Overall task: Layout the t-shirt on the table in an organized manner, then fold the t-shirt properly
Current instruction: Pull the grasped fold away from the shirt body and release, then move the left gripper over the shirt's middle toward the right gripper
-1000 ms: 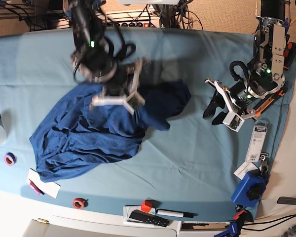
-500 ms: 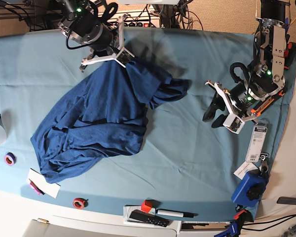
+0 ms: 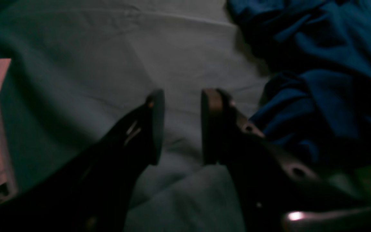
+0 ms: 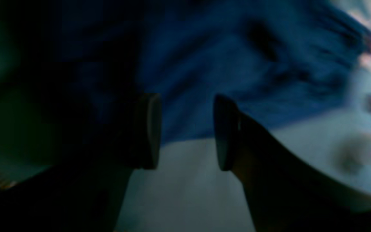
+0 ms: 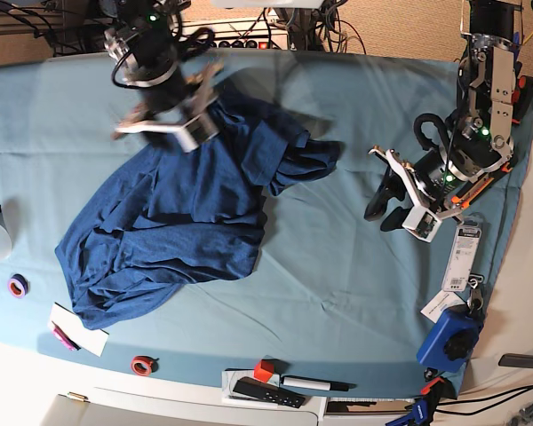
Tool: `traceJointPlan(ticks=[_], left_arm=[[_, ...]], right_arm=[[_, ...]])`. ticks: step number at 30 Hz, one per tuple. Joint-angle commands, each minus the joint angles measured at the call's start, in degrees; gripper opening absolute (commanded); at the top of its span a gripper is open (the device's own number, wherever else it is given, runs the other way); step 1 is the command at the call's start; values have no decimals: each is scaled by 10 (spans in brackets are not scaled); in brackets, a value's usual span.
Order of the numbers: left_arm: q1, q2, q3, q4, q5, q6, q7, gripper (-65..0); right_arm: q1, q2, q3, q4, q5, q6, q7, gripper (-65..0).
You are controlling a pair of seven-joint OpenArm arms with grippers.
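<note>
Teal table (image 5: 338, 293) holds the rumpled t-shirt (image 5: 178, 222); I see right gripper (image 4: 187, 132) and left gripper (image 3: 182, 127) both parted, nothing gripped.

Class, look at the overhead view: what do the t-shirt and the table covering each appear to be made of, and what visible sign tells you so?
The t-shirt: apparently soft knit fabric, matte navy; it bunches into loose folds and wrinkles. The table: draped in thin, smooth light teal cloth, probably woven; it lies flat with faint creases and no shine. The fibre of either cannot be told.
</note>
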Motion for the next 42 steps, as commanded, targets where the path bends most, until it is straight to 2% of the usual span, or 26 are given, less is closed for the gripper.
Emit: traceJointPlan(ticks=[1,2,4,6,9,13,17,19,22,26,30,33,36,40,42], left_arm=[[-13,1,-2,9,-13,-20,-17,-445],[-19,10,-2,9,-11,-38,-12,-445],[-34,31,2,9,-10,-58,4,-445],[-53,45,22,8,-10,-59,18,-445],[-82,54,80,7,9,-57,17,-445],[-116,64,178,0,79,-26,10,-445],[-157,66,272,-37,141,16,-33,-445],[-182,80,306,-69,166,32,-39,-445],[-225,116,340,-136,187,35,-39,-445],[-284,176,362,-231,187,33,-45,-445],[-323,238,362,-294,183,15,-45,-445],[-332,272,362,-323,183,1,-44,-445],[-332,292,363,-356,184,0,-50,-445],[-337,301,365,-399,212,0,-89,-442],[-343,301,365,-409,238,0,-116,-388]], right_arm=[[2,2,1,10,-26,-24,8,-388],[2,2,2,10,-44,-42,-1,-388],[7,2,15,10,-41,-56,-28,-388],[10,2,44,10,-20,-56,-44,-388],[10,2,103,10,2,-56,-40,-388],[11,2,180,-16,53,-49,-37,-388],[11,2,225,-90,71,-42,-17,-388],[11,2,237,-117,71,-42,-6,-388],[11,2,241,-137,71,-42,5,-388],[14,2,241,-139,80,-42,8,-388],[30,2,241,-139,80,-33,9,-388],[49,2,241,-139,88,-33,10,-388],[70,2,241,-139,116,-31,14,-388],[94,1,241,-139,146,-14,16,-388],[99,-1,241,-139,149,-10,18,-388]])
